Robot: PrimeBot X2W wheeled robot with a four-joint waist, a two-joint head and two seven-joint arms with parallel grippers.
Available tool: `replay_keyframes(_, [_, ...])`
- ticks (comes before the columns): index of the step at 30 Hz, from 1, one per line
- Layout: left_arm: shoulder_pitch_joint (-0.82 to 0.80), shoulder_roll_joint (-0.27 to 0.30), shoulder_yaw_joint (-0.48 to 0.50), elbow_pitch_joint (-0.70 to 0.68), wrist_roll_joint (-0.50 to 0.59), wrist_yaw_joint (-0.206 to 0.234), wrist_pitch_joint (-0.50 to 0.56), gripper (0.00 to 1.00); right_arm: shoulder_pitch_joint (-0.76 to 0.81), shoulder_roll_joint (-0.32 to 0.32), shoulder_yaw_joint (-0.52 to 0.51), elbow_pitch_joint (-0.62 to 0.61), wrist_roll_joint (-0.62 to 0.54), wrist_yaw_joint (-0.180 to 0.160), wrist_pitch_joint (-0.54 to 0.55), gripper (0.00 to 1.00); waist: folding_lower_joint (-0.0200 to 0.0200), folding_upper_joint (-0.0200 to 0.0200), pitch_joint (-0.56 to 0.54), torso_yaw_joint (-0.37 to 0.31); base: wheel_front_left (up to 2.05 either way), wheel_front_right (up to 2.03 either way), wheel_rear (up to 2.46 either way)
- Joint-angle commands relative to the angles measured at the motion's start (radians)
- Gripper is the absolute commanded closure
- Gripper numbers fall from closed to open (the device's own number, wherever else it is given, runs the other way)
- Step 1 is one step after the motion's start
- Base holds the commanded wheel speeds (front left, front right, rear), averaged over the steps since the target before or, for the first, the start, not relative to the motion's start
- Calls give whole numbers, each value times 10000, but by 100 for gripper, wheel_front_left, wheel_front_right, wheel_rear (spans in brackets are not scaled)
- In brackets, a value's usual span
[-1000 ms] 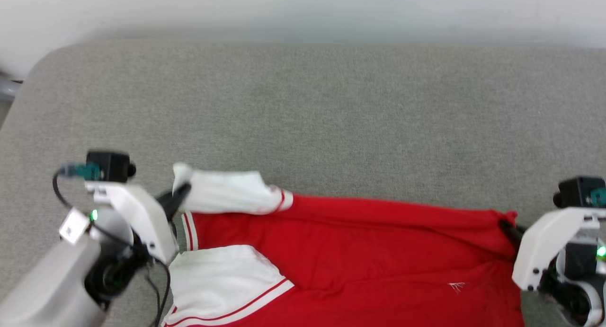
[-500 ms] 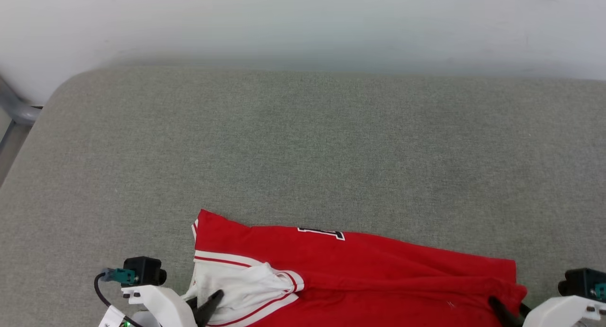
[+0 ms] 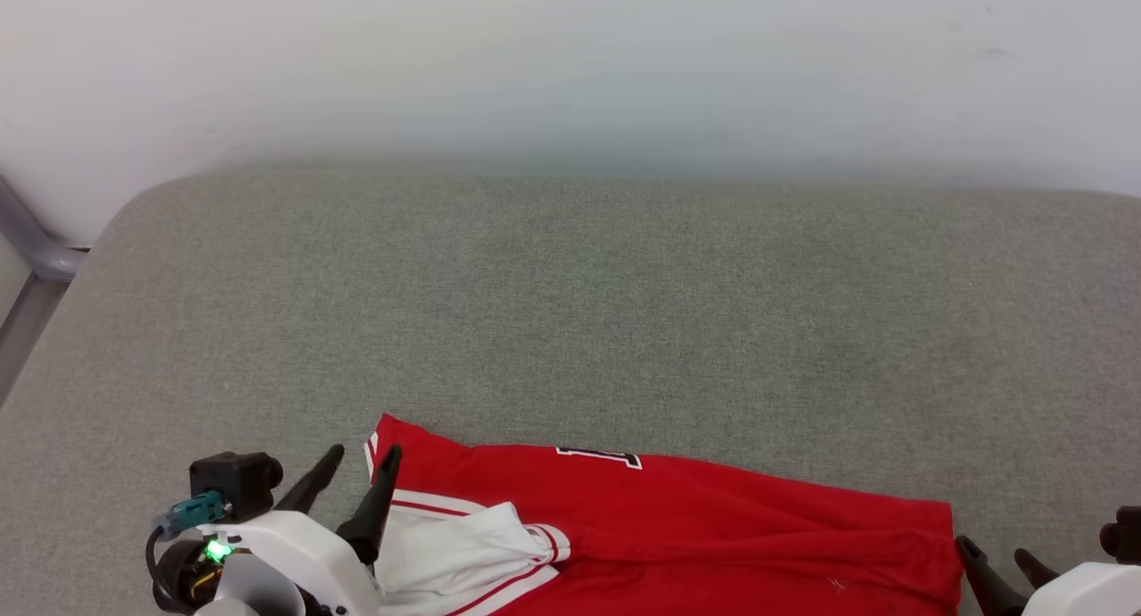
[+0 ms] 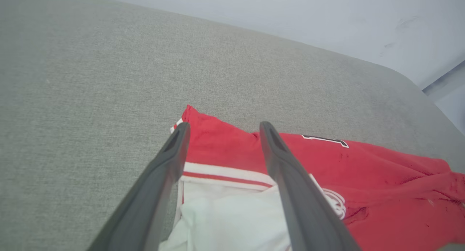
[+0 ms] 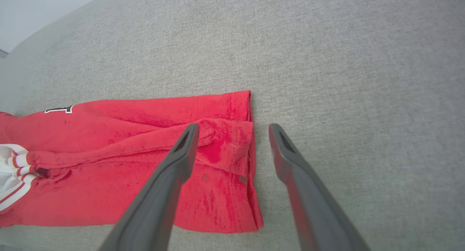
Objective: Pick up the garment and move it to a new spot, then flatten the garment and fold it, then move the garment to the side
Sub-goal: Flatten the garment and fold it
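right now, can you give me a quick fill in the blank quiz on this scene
1. The garment has a ____ body and white sleeves.
2. It lies on a ____ padded surface.
3. The left gripper and the right gripper both have their jaws ____.
Missing words: red; grey; open

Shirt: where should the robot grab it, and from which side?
Probably at its two short ends. The shirt lies in a long folded strip, so one grip would let it sag. Take the layered hem from the right with the open right end effector, and the red corner by the sleeve from the left with the open left end effector.
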Motion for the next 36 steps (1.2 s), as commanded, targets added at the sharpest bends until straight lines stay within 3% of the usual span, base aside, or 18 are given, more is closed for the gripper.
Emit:
replay_keyframes(1, [-90,38,81,-110,187,109,-220,0,15,25,-76,-109,-124,-8,165,0,0,0,-44,2,0,0,0])
replay_keyframes(7, [-198,57,277,-731,1352,711,-902,0,-345,-366,-182,-295,-504,-8,1131,0,0,0,14,164,0,0,0])
replay_keyframes(13, [-242,-180,767,-1439,2340,996,-1046,0,-556,-691,-78,-86,-665,-8,1738,0,0,0,324,479,0,0,0])
replay_keyframes(26, [-77,-721,1672,-2451,3704,786,-1055,0,-976,-714,722,1720,-447,-5,2459,0,0,0,1129,891,0,0,0])
replay_keyframes(27, [-58,-750,1712,-2449,3766,768,-1056,0,-974,-662,774,1834,-337,-5,2574,6,0,0,1146,906,0,0,0])
replay_keyframes(28, [-46,-778,1738,-2443,3792,743,-1056,0,-1011,-624,816,1890,-282,-3,2607,65,0,0,1158,915,0,0,0])
replay_keyframes(29, [-26,-802,1770,-2425,3839,711,-1056,0,-1053,-611,834,1910,-261,-3,2585,100,0,0,1156,920,0,0,0])
replay_keyframes(36, [333,-791,1878,-2157,4125,730,-1048,0,-1521,-929,643,1622,-145,-6,2299,100,0,0,681,752,0,0,0])
